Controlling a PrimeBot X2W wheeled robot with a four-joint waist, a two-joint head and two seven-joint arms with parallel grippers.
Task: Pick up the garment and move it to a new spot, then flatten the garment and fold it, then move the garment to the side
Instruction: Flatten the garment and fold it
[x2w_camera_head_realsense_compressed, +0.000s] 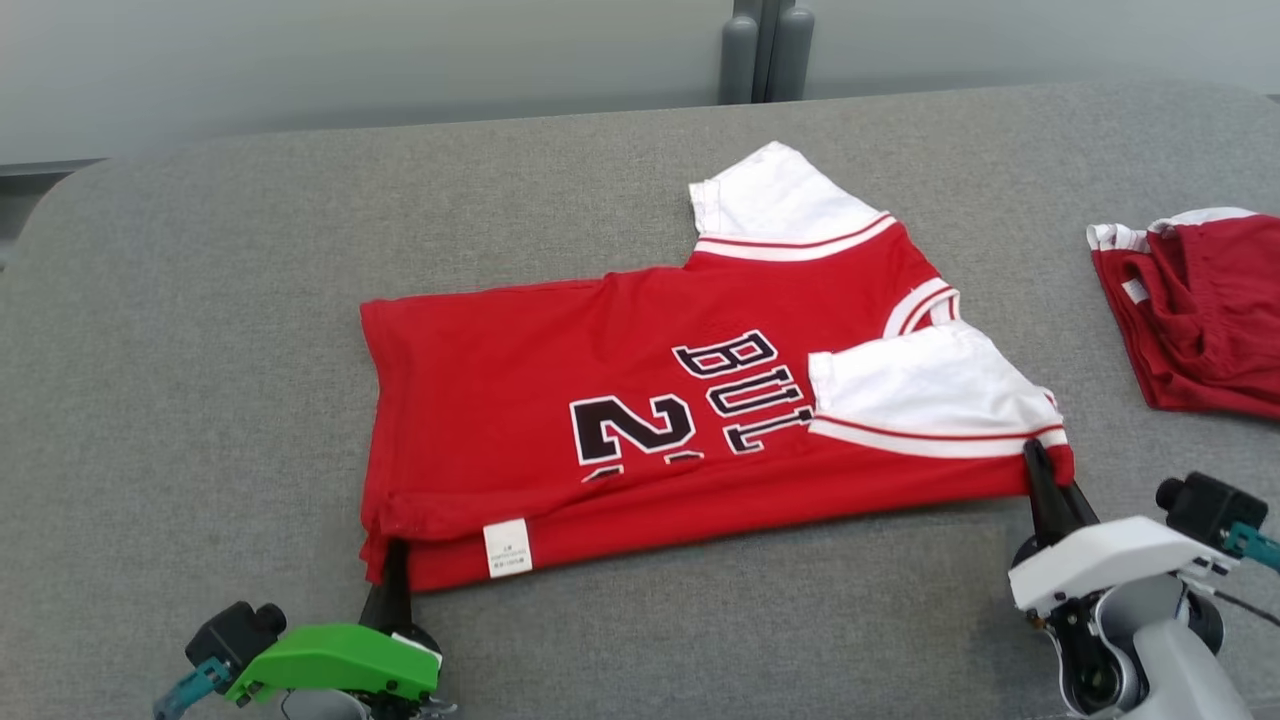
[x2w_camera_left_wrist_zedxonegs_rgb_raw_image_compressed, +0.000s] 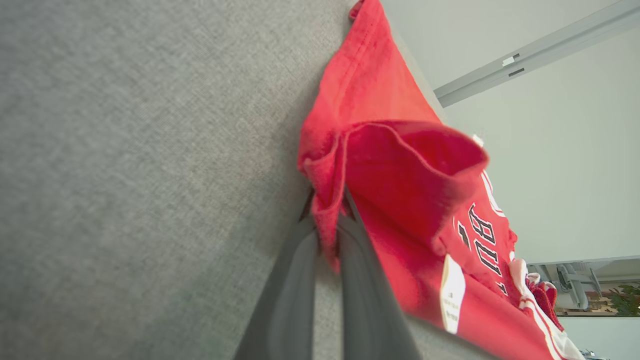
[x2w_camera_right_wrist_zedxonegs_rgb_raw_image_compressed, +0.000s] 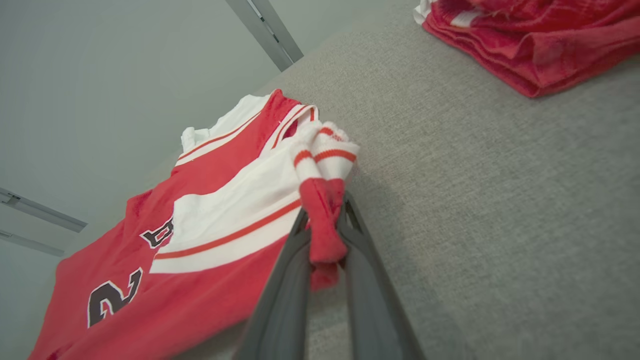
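**Both end effectors clamped on the near edge of the red jersey**

**Left.** In the head view the left end effector (x2w_camera_head_realsense_compressed: 393, 565) sits at the lower left. Its green housing is behind it, and its dark fingers point up at the near-left corner of the garment (x2w_camera_head_realsense_compressed: 560, 400). In the left wrist view the left end effector (x2w_camera_left_wrist_zedxonegs_rgb_raw_image_compressed: 330, 225) is closed narrow on a bunched fold of red hem. The cloth is pinched between the two fingers (x2w_camera_left_wrist_zedxonegs_rgb_raw_image_compressed: 285, 300), and the hem layers gape open just above the grip.

**Centre.** The garment (x2w_camera_left_wrist_zedxonegs_rgb_raw_image_compressed: 400, 175) lies on the grey fabric-covered worktop (x2w_camera_head_realsense_compressed: 200, 350), near the middle of the head view. Its hem end is to the left and its collar end to the right. The near long edge is folded over onto the front and covers the lower part of the black numeral and lettering. A white care label (x2w_camera_head_realsense_compressed: 507, 548) hangs on this folded edge, just beside the left end effector. The far sleeve (x2w_camera_head_realsense_compressed: 780, 200), white, lies flat on the worktop. The near sleeve (x2w_camera_head_realsense_compressed: 930, 400), also white, is folded onto the red front.

**Right.** The right end effector (x2w_camera_head_realsense_compressed: 1040, 470) meets the near-right corner of the garment, with its white housing behind it. In the right wrist view the right end effector (x2w_camera_right_wrist_zedxonegs_rgb_raw_image_compressed: 325, 225) is closed narrow on a gathered roll of red cloth and red-and-white striped trim. The rest of the garment (x2w_camera_right_wrist_zedxonegs_rgb_raw_image_compressed: 225, 200) lies on the worktop beyond the grip.

**Far right.** A second heap of red and white cloth (x2w_camera_head_realsense_compressed: 1200, 310) rests at the right edge of the worktop, well apart from the garment.
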